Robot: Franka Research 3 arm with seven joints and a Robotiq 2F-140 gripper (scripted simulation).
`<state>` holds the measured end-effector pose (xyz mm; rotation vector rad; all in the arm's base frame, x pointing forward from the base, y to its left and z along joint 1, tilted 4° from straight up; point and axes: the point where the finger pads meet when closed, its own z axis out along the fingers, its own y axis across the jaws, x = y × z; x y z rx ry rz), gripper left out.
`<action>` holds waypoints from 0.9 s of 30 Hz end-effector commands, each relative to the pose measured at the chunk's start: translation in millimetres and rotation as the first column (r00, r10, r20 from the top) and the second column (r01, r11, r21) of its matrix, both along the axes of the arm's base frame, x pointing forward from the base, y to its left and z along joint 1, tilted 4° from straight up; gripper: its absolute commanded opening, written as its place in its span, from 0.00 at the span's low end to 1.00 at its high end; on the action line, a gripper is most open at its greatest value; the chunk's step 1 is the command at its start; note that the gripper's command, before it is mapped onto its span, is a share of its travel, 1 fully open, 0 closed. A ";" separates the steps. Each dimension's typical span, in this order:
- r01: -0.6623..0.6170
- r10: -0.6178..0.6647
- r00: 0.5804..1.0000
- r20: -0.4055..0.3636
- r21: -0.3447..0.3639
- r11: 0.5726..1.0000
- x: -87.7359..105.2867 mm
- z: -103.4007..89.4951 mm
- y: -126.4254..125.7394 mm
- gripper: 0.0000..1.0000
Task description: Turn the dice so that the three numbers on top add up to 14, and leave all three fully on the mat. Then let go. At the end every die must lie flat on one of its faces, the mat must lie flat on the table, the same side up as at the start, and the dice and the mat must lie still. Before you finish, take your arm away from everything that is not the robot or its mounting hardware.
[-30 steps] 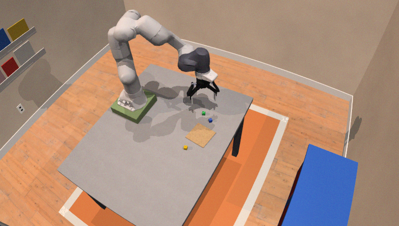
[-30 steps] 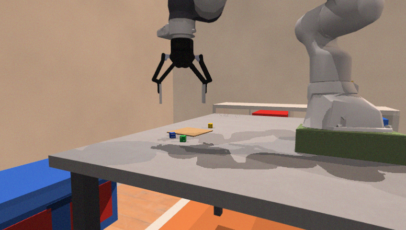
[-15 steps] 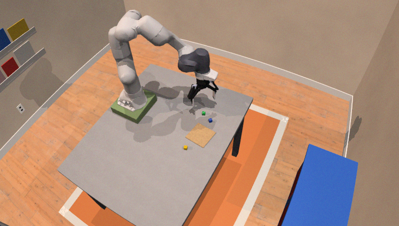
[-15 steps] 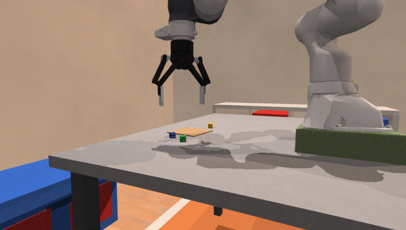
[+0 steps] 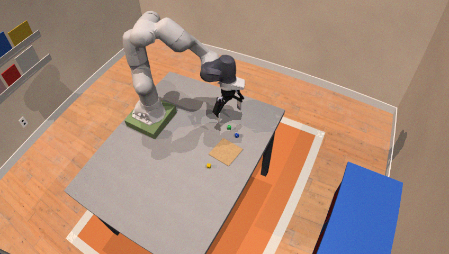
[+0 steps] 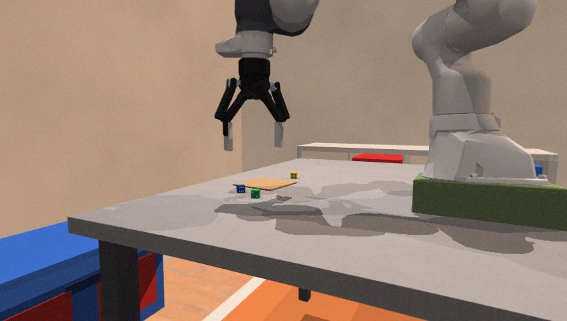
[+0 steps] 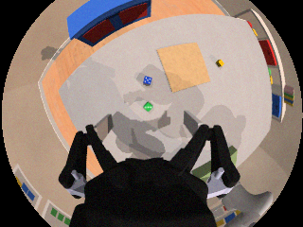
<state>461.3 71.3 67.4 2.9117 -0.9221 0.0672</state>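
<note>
Approach to a first die, judging by the layout: hovering above the tabletop [image 5: 141, 194] [image 6: 358, 254] [image 7: 227, 33] with fingers [image 5: 239, 105] [image 6: 227, 142] standing wide apart, holding nothing and touching nothing. Still needing all three dice on the tan square mat [image 5: 225, 152] [image 6: 264, 183] [image 7: 184, 67]: seeing the blue die [image 5: 236, 135] [image 6: 241, 188] [image 7: 148, 80] sitting just beside it, the green die [image 5: 229, 127] [image 6: 255, 193] [image 7: 148, 107] lying near the blue one, and the yellow die [image 5: 208, 165] [image 6: 293, 175] [image 7: 220, 62] resting off the opposite side. Probably aiming for green or blue next, so calling for reading the top pips, centring over one cube, lowering squarely and closing without nudging its neighbour.

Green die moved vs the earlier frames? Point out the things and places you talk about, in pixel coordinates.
No, the green die [image 5: 229, 127] [image 6: 255, 193] [image 7: 148, 107] sits in the same spot relative to the tan mat [image 5: 225, 152] [image 6: 265, 183] [image 7: 184, 67].
</note>
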 end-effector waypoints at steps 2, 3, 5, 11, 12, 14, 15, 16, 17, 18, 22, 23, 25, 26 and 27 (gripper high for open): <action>-0.187 0.187 0.982 -0.024 0.018 0.982 -0.5 -3.1 0.3 1.00; -0.203 0.203 0.979 -0.025 0.018 0.979 -0.5 -3.5 0.2 1.00; -0.235 0.235 0.972 -0.028 0.019 0.972 -0.6 -4.3 0.2 1.00; -0.322 0.323 0.946 -0.035 0.020 0.946 -0.7 -6.5 0.1 1.00; -0.338 0.339 0.940 -0.036 0.021 0.941 -0.8 -6.9 0.1 1.00; -0.358 0.359 0.933 -0.038 0.021 0.933 -0.8 -7.4 0.1 1.00; -0.382 0.382 0.923 -0.040 0.022 0.924 -0.9 -8.1 0.1 1.00; -0.397 0.398 0.917 -0.041 0.022 0.918 -0.9 -8.5 0.0 1.00; -0.412 0.413 0.910 -0.042 0.022 0.911 -0.9 -8.9 0.0 1.00; -0.427 0.428 0.903 -0.044 0.023 0.904 -1.0 -9.3 0.0 1.00; -0.485 0.486 0.873 -0.049 0.025 0.874 -1.1 -10.9 -0.1 1.00; -0.500 0.500 0.865 -0.050 0.025 0.866 -1.1 -11.3 -0.1 1.00; -0.513 0.514 0.856 -0.051 0.026 0.858 -1.2 -11.7 -0.1 1.00; -0.513 0.514 0.856 -0.051 0.026 0.858 -1.2 -11.7 -0.1 1.00; -0.536 0.537 0.842 -0.053 0.027 0.844 -1.2 -12.4 -0.2 1.00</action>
